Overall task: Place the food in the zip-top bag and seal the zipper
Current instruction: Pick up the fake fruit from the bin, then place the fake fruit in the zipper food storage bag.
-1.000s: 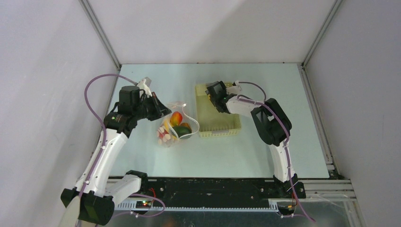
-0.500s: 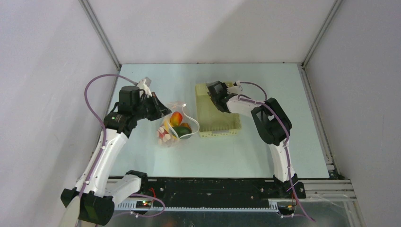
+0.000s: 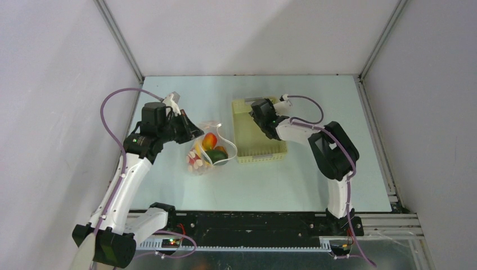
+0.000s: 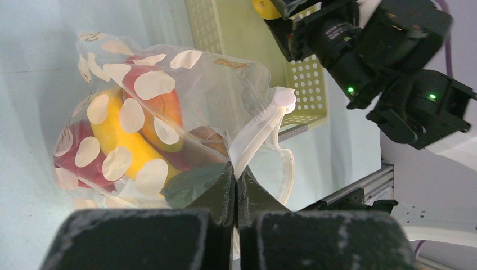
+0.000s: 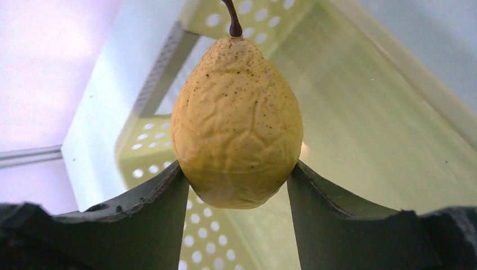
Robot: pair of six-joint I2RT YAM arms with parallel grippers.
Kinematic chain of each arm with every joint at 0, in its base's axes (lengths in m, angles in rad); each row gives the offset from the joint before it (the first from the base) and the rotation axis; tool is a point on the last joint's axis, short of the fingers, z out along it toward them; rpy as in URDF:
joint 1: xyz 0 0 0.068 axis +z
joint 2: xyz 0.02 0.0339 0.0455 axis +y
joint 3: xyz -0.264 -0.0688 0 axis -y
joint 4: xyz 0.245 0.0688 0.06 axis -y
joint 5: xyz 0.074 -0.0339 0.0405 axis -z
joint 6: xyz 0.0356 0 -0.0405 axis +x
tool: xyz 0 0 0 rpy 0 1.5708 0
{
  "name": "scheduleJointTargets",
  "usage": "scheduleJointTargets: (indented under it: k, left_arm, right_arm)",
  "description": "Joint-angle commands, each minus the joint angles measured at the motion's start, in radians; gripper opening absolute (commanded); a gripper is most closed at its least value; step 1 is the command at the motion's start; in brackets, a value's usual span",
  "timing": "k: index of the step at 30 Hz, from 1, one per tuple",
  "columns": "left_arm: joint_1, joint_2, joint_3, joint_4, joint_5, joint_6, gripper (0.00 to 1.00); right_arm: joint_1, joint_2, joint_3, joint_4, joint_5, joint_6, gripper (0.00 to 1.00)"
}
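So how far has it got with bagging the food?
Mostly there. Several pieces already lie in the bag, whose mouth edge the left gripper pinches. The right gripper holds a yellow pear over the basket. Left to do: drop the pear in, then close the zipper, which gapes open.

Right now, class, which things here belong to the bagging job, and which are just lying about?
Job: zip-top bag, its zipper, bagged toy food, yellow pear in right gripper, left gripper pinching the bag.
Lying about: yellow basket.
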Motion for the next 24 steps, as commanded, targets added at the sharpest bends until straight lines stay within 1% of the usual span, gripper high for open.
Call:
scheduleJointTargets:
  k: [1, 7, 10, 12, 13, 17, 19, 20, 22, 24]
  left_arm:
    - [0.012, -0.016, 0.020, 0.017, -0.006, 0.006, 0.00]
    - [0.010, -0.017, 0.021, 0.016, -0.010, 0.008, 0.00]
    - [0.011, -0.016, 0.021, 0.016, -0.013, 0.009, 0.00]
    - [0.011, -0.013, 0.020, 0.016, -0.013, 0.010, 0.00]
    - [0.011, -0.012, 0.021, 0.015, -0.009, 0.010, 0.00]
    - [0.011, -0.007, 0.022, 0.014, -0.006, 0.011, 0.00]
    - [0.011, -0.005, 0.020, 0.013, -0.007, 0.012, 0.00]
    - [0.011, -0.003, 0.022, 0.013, -0.008, 0.013, 0.00]
    - [0.011, -0.004, 0.022, 0.012, -0.009, 0.014, 0.00]
    - [0.010, -0.004, 0.023, 0.009, -0.014, 0.015, 0.00]
  right_arm:
    - [0.030, -0.133, -0.044, 0.085, 0.022, -0.140, 0.51]
    - [0.058, -0.283, -0.138, 0.120, -0.085, -0.247, 0.50]
    - [0.088, -0.400, -0.186, 0.153, -0.123, -0.351, 0.50]
    - [0.109, -0.475, -0.226, 0.194, -0.195, -0.429, 0.50]
    - [0.122, -0.498, -0.243, 0.208, -0.266, -0.454, 0.50]
    - [0.179, -0.625, -0.255, 0.197, -0.463, -0.621, 0.50]
    - [0.218, -0.656, -0.256, 0.179, -0.548, -0.690, 0.51]
    - [0.237, -0.662, -0.256, 0.175, -0.617, -0.715, 0.51]
    - [0.259, -0.672, -0.255, 0.159, -0.681, -0.727, 0.50]
    - [0.288, -0.673, -0.255, 0.146, -0.703, -0.754, 0.49]
